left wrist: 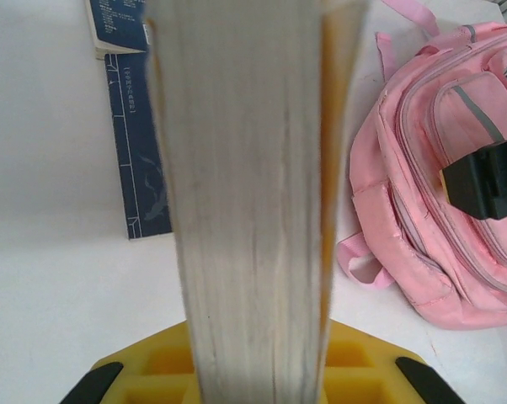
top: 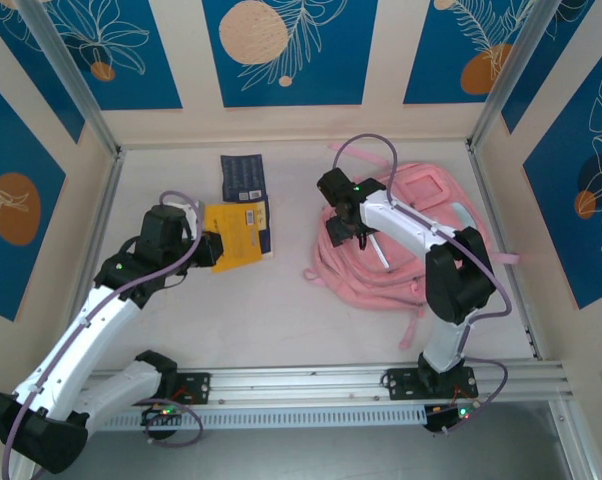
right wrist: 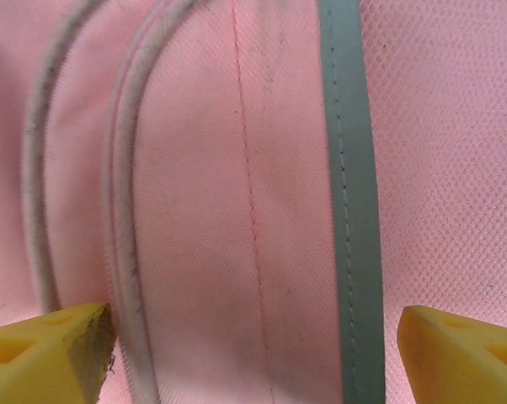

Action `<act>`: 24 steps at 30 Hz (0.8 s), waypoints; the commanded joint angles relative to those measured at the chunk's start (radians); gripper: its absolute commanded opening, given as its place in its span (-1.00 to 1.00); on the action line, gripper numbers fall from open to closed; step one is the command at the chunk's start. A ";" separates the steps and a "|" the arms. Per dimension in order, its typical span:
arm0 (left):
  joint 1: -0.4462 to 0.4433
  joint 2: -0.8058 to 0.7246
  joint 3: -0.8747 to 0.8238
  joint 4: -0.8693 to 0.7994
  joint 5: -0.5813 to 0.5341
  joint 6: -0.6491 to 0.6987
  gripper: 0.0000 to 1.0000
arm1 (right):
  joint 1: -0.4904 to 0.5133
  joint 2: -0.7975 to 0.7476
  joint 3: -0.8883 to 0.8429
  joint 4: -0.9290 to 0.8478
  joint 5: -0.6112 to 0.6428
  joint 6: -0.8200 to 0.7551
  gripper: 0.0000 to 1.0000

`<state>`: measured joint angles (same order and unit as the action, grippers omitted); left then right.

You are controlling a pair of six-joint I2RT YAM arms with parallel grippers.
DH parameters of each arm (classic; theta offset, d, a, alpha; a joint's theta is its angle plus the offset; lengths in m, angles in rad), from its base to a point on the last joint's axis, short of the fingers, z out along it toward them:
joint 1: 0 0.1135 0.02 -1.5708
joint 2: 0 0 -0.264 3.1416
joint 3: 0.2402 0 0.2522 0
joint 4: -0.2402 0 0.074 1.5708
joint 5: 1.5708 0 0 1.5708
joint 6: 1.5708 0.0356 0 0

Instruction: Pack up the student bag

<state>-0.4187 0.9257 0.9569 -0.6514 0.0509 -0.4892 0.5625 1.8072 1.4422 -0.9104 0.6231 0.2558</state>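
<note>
Left gripper (top: 207, 246) is clamped on the yellow book (top: 239, 232), left of the student bag (top: 433, 200) and well apart from it. It grips the book by one edge, my guess so it can go into the bag slim side first.

Right gripper (top: 338, 222) sits over the bag's left part. The jaws are spread wide and straddle a pink panel and a pale reflective strip (right wrist: 350, 210). Probably lined up to pinch the fabric and open the bag. Can't tell if the pads touch the cloth.

A blue book (top: 243, 175) lies flat on the table (top: 281, 320), left of the bag and farther back.

Hard to make out:
- The bag's opening and zipper state are unclear.
- The right arm covers the bag's middle from above.
- The yellow book's page block blocks the centre of the left wrist view.
</note>
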 commanded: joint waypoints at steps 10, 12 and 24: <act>0.012 -0.013 0.006 0.084 0.020 0.020 -1.00 | 0.010 0.069 -0.004 -0.005 0.105 -0.028 -0.09; 0.012 -0.014 0.006 0.084 0.021 0.018 -1.00 | 0.018 0.056 0.000 -0.004 0.105 -0.035 -0.39; 0.012 -0.010 0.048 0.024 -0.059 -0.002 -0.97 | 0.131 -0.073 0.142 0.029 -0.150 -0.237 -1.00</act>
<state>-0.4191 0.9257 0.9565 -0.6521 0.0414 -0.4892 0.6201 1.7695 1.5093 -0.9340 0.5964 0.1028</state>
